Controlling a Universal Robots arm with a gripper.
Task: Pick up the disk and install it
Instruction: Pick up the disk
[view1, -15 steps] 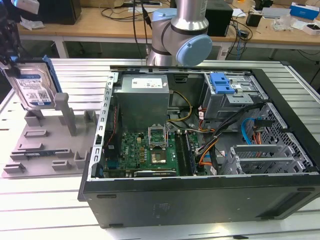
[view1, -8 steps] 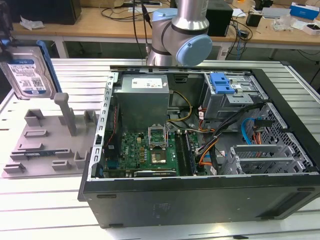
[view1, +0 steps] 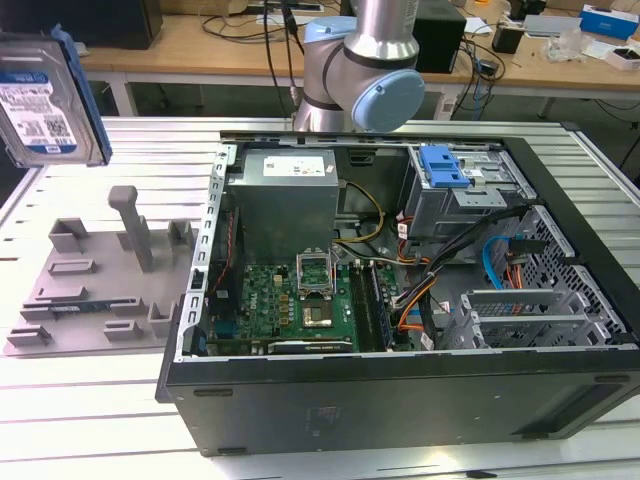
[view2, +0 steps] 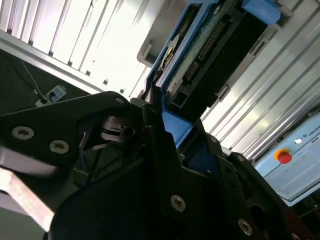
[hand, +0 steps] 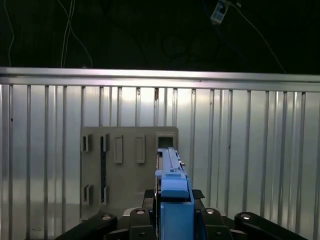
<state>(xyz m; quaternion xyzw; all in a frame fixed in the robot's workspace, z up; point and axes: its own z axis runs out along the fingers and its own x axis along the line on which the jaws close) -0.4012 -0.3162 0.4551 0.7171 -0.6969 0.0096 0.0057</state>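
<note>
The disk (view1: 45, 100), a silver drive with a white-and-blue label in a blue carrier frame, hangs in the air at the exterior view's upper left, well above the table. In the first wrist view it stands edge-on (hand: 173, 175) between the black fingers of my gripper (hand: 174, 210). The second wrist view shows the drive's dark underside and connector row (view2: 210, 45) rising out of the gripper (view2: 165, 125), whose fingers are shut on the blue carrier. Directly below the disk lies the grey holder plate (hand: 125, 170).
An open computer case (view1: 400, 400) fills the middle of the slatted metal table (view1: 100, 400), with a drive cage and blue ribbed latch (view1: 445, 165) at its back right. The grey holder plate (view1: 90, 280) with upright posts lies left of the case. The arm's joint (view1: 365, 60) stands behind the case.
</note>
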